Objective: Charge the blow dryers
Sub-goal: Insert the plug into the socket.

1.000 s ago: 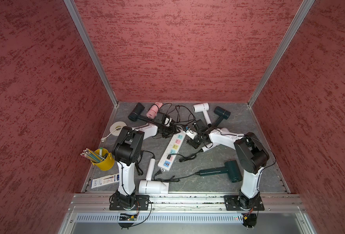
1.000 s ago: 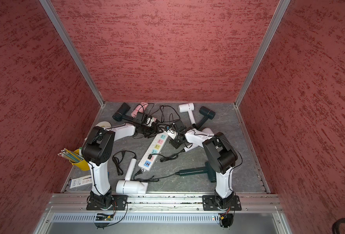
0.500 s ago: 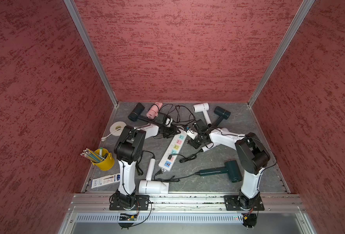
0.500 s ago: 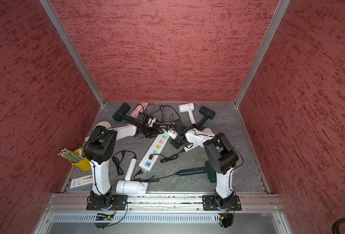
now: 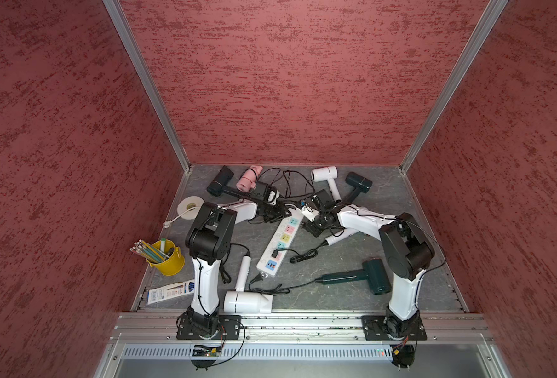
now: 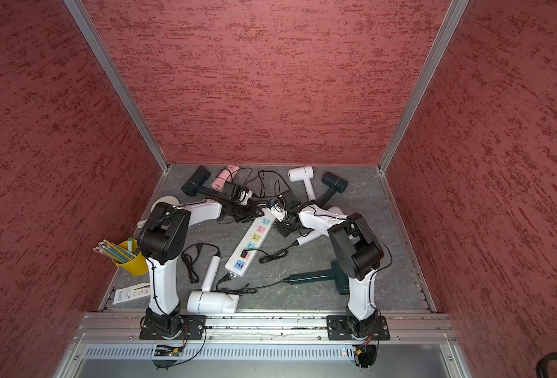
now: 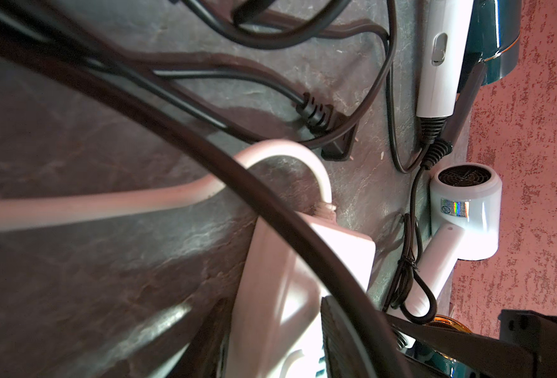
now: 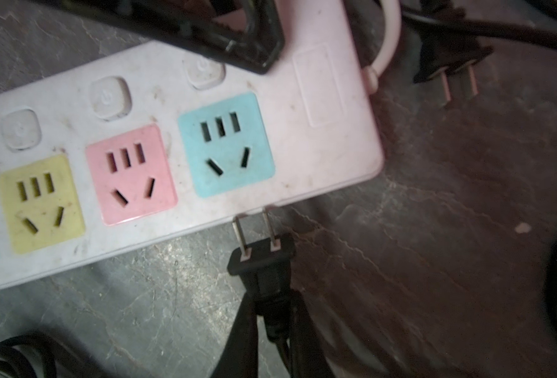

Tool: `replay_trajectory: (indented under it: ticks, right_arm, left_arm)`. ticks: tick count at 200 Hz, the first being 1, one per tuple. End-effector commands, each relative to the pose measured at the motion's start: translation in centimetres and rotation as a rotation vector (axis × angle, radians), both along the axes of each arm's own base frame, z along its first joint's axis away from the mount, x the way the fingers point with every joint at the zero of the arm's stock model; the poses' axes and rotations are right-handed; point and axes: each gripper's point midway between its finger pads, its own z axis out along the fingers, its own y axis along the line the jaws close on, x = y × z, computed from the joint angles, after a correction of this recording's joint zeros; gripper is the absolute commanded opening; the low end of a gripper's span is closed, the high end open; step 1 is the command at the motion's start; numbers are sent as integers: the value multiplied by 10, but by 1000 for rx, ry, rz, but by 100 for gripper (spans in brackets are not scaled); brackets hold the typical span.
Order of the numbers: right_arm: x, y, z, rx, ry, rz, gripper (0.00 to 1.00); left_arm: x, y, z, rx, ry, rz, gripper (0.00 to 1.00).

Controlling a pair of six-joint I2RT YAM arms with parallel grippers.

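Counting in a top view, I find only one seated plug (image 5: 274, 253) in the power strip (image 5: 283, 235), and its cord seems to lead to the middle white dryer (image 5: 337, 238) half under the right arm (image 5: 362, 220); the dark green dryer (image 5: 370, 275) lies near the front, its plug loose beside the strip's near end; the front white dryer (image 5: 247, 301) lies by the rail, unplugged; the black dryer (image 5: 219, 185), pink dryer (image 5: 249, 178), back white dryer (image 5: 325, 173) and navy dryer (image 5: 357, 182) lie along the back amid tangled cords; the left gripper (image 5: 282, 213) is down at the strip's far end; so I judge one of seven done and six left; in the left wrist view the strip's cable end fills the middle with a black cord across it, but the fingers show only as dark edges, so whether they are spread or clamped I cannot tell; in the right wrist view the right gripper (image 8: 267, 314) pinches a black two-pin plug (image 8: 260, 258), its pins at the strip's edge just beside the blue socket (image 8: 226, 144), not inserted; which dryer it belongs to I cannot tell.
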Motion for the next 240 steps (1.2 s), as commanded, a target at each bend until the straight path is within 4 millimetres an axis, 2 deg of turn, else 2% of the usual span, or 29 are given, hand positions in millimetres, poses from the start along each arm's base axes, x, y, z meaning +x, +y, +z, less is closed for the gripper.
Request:
replay_trajectory:
  ticks: [1, 83, 108, 129, 161, 240]
  right_arm:
    - [2, -2, -3, -2, 8, -13, 0]
    - [-15, -11, -13, -38, 73, -5, 0]
    - [-19, -13, -10, -36, 69, -12, 0]
    - [-16, -12, -6, -27, 52, -15, 0]
    - [-8, -11, -12, -40, 48, -13, 0]
    - [6, -1, -4, -13, 8, -9, 0]
  left_arm:
    - [-3, -21, 8, -43, -23, -69, 45]
    - [-2, -20, 8, -37, -27, -69, 45]
    - [-2, -21, 8, -35, -27, -70, 45]
    - [-1, -21, 9, -37, -28, -69, 45]
    - [-2, -21, 10, -39, -29, -72, 45]
    - [-3, -25, 9, -50, -25, -86, 45]
